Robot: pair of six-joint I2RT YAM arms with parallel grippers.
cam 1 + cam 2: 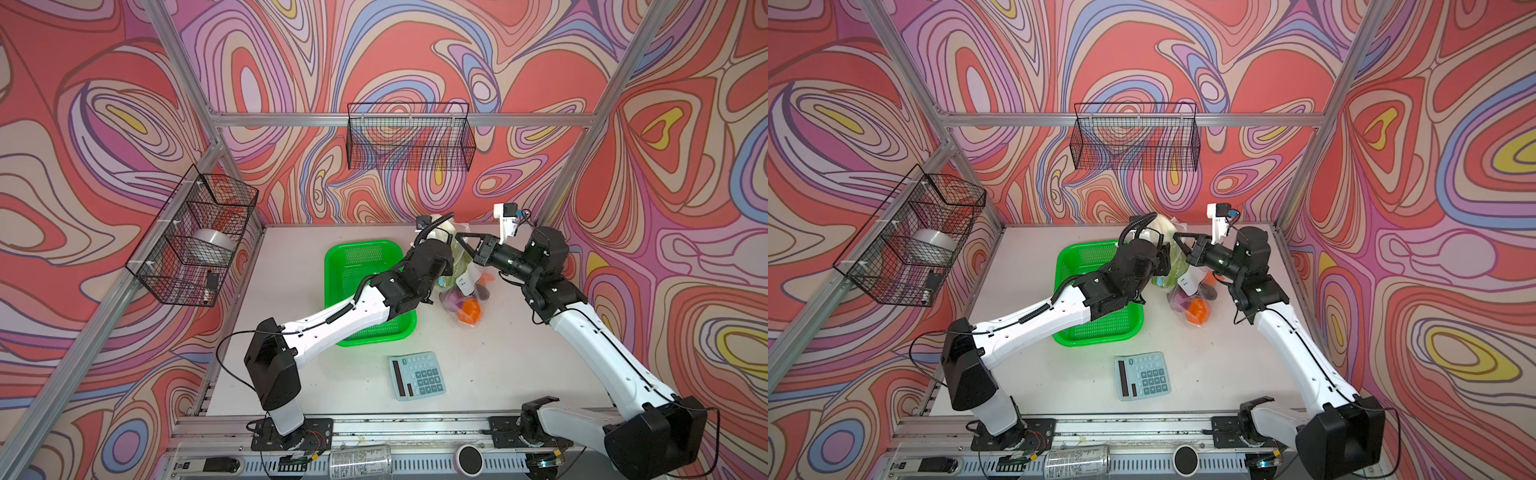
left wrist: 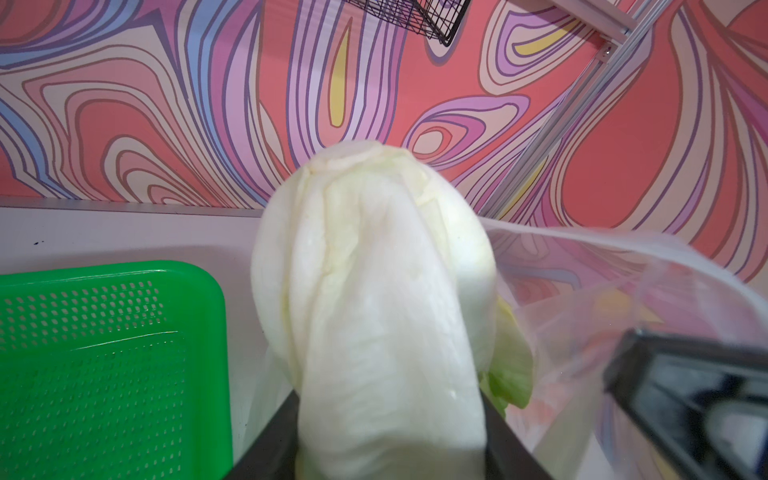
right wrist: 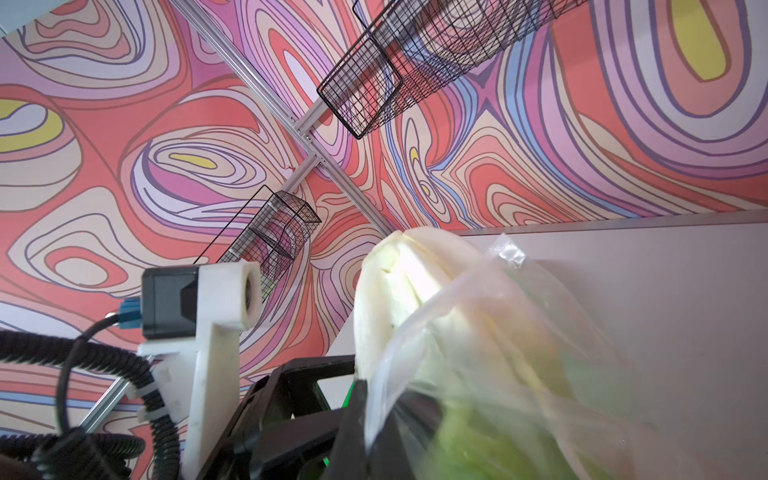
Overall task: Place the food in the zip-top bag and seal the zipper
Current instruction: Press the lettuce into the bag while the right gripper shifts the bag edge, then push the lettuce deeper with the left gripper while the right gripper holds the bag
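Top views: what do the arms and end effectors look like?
Left arm and right arm match: white link shells, black joint housings. Black corrugated cable along the left arm. Right end effector black with tapered fingers; white camera bracket with a blue connector.

Robotics lab test cell: aluminium frame, swirl-patterned wall panels, wire baskets upper centre and left, two robot arms bolted to a rail at the bottom.
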